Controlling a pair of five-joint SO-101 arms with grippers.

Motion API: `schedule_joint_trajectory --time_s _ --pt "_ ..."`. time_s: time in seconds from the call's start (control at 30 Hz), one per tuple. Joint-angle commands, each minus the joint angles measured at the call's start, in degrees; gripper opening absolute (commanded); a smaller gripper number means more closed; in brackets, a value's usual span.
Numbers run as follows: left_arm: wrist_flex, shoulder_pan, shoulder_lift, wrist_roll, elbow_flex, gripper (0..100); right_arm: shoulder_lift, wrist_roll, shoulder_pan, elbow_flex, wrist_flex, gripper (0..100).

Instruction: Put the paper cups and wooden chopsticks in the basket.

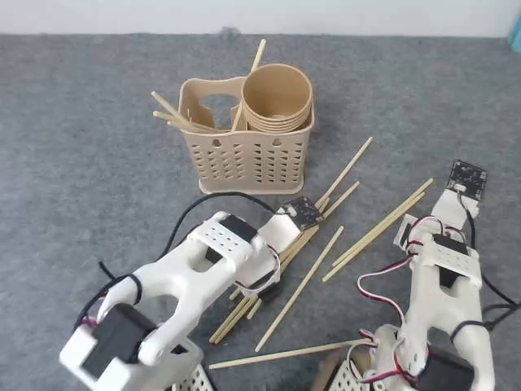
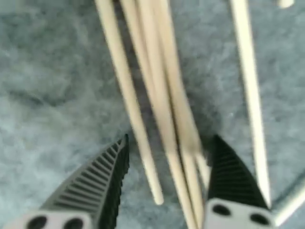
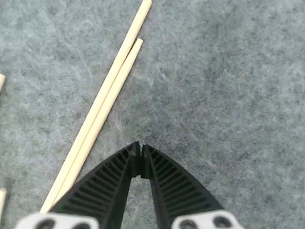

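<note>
Already the paper cups point(image 1: 277, 99) stand stacked inside the basket point(image 1: 244, 159). Near the basket, the left gripper point(image 2: 170, 139) gapes around loose wooden chopsticks point(image 2: 159, 95); farther from it, the right gripper point(image 3: 141, 145) is clenched empty.

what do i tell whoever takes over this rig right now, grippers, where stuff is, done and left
Left gripper: open, low over a bundle of chopsticks on the carpet, jaws either side of them.
Right gripper: shut, empty, beside a pair of chopsticks.
Done: stacked paper cups in the basket; a few chopsticks in its other compartment.
To do: the loose chopsticks on the carpet in front of the basket.
</note>
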Motion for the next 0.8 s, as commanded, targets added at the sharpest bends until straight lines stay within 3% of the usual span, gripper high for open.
schedule_joint_trajectory --time_s 0.0,0.1,0.23,0.53,0.77 --pt "0.09 -0.18 -0.88 0.26 -1.27 9 -0.04 0.88 -0.66 -3.16 -1.01 0.9" --pt "-0.97 0.09 -3.16 0.09 0.57 1 -0.04 0.88 -0.66 -3.16 -1.01 0.9" --pt "-0.79 -0.26 -8.44 0.09 2.51 1 -0.04 0.88 -0.66 -3.16 -1.01 0.9" --pt "16.0 -0.53 -29.19 0.0 -1.63 2 -0.04 0.88 -0.66 -3.16 -1.01 0.9" --pt "16.88 -9.67 -33.67 -0.09 -4.53 2 -0.04 0.88 -0.66 -3.16 -1.01 0.9"
